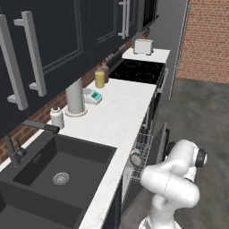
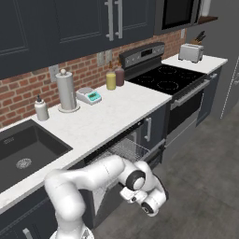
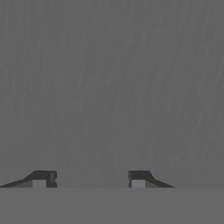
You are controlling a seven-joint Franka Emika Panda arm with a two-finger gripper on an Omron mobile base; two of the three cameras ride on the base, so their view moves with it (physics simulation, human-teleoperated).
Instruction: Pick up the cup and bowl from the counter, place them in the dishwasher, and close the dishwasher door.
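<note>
Two fingertips (image 3: 138, 179): apart, nothing between them.
Gripper (image 3: 89, 179): facing plain grey dishwasher door.
Bowl (image 1: 136, 158): in dishwasher (image 1: 144, 147) rack.

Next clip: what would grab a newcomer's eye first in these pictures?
Probably the white arm folded low in front of the dishwasher, whose silver wire rack shows under the white counter; a grey bowl sits in the rack. Then the dark sink on the left and the black cooktop farther along.
</note>
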